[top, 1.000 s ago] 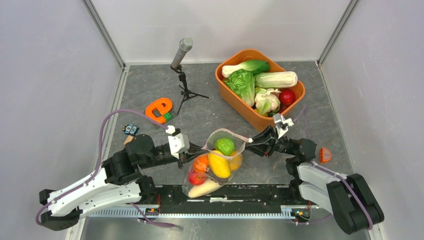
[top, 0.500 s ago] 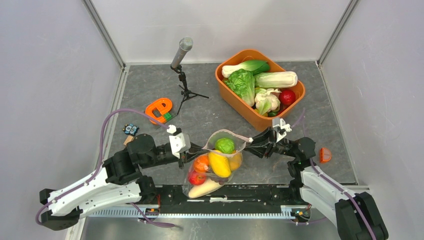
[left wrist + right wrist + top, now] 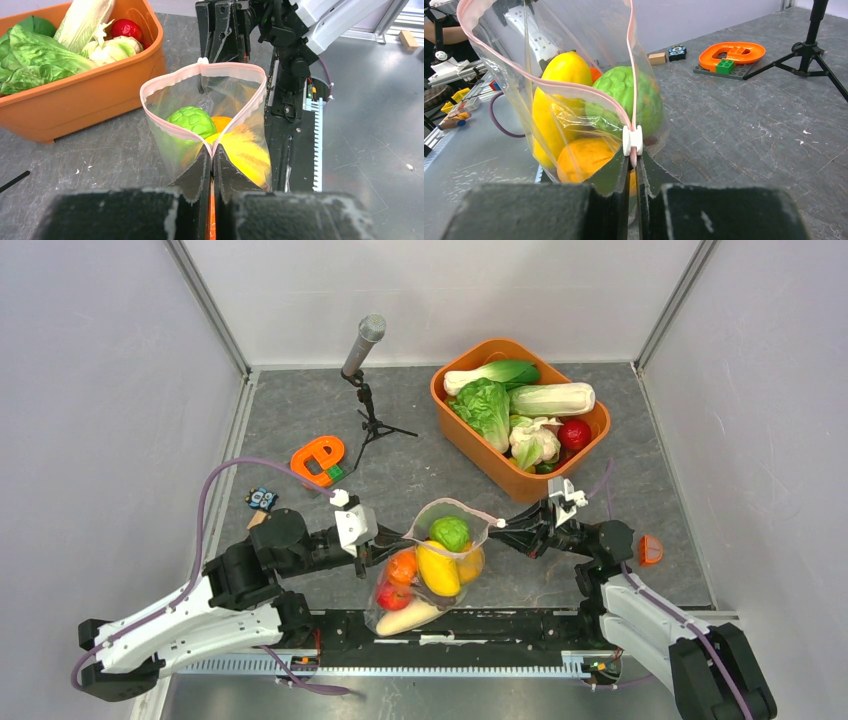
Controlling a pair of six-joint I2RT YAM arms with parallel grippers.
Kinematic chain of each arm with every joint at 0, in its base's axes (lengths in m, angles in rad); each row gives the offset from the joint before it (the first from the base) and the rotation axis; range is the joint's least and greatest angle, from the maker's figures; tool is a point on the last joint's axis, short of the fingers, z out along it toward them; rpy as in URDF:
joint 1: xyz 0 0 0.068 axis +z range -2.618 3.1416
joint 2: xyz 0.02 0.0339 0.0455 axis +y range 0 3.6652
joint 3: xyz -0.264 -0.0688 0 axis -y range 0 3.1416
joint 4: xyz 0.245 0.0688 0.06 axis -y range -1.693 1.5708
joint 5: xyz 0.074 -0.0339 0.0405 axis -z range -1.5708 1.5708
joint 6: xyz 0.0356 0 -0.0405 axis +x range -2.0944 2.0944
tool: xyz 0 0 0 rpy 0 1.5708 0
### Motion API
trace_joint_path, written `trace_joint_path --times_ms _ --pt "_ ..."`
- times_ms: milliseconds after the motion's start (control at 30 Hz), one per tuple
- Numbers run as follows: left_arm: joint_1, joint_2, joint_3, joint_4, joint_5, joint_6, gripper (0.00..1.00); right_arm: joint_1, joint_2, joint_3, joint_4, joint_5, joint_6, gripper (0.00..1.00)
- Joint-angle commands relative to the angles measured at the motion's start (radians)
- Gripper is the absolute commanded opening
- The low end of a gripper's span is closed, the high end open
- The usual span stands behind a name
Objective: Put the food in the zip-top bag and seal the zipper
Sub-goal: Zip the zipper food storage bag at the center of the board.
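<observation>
The clear zip-top bag (image 3: 455,508) hangs between both grippers, its mouth gaping. The pink zipper (image 3: 232,65) rings the opening, also seen in the right wrist view (image 3: 544,82). Food sits inside: a green piece (image 3: 450,532), a yellow one (image 3: 438,568), an orange one (image 3: 403,567), a red one (image 3: 393,595) and a pale long one (image 3: 408,617). My left gripper (image 3: 212,150) is shut on the mouth's left end. My right gripper (image 3: 634,159) pinches the strip's right end just behind the white slider (image 3: 632,140).
An orange tub (image 3: 475,455) at the back right holds lettuce, cabbage, cauliflower and a red piece. A microphone on a tripod (image 3: 365,345) stands at the back. An orange block toy (image 3: 318,460) lies left. The black rail (image 3: 500,625) runs along the front.
My right gripper's jaws have narrowed onto the zipper's end beside the slider, and the right arm has shifted a little. The left gripper and the bag stay put.
</observation>
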Motion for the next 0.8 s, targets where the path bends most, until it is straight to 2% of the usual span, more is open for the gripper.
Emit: trace_joint_path --times_ms 0,100,267,300,433,600,767 --pt "-0.002 -0.025 0.025 0.061 -0.010 -0.032 0.02 0.004 -0.018 -0.026 0.042 0.005 -0.003 0.08" --pt "-0.002 -0.034 0.022 0.061 -0.025 -0.032 0.02 0.004 -0.029 -0.029 0.023 0.009 -0.010 0.00" --pt "-0.001 -0.040 0.020 0.059 -0.041 -0.030 0.02 0.002 -0.070 -0.018 -0.046 0.036 -0.044 0.00" --pt "-0.002 -0.037 0.023 0.056 -0.046 -0.037 0.07 0.004 -0.082 -0.008 -0.078 0.044 -0.058 0.00" --pt "-0.002 -0.020 0.054 0.015 -0.084 -0.073 0.64 0.006 -0.137 0.049 -0.236 0.059 -0.127 0.00" --pt "-0.002 0.035 0.194 -0.098 -0.163 -0.129 0.85 0.015 -0.203 0.153 -0.501 0.075 -0.261 0.00" --pt "-0.001 0.157 0.369 -0.177 -0.094 -0.107 0.90 0.021 -0.237 0.252 -0.630 0.072 -0.319 0.00"
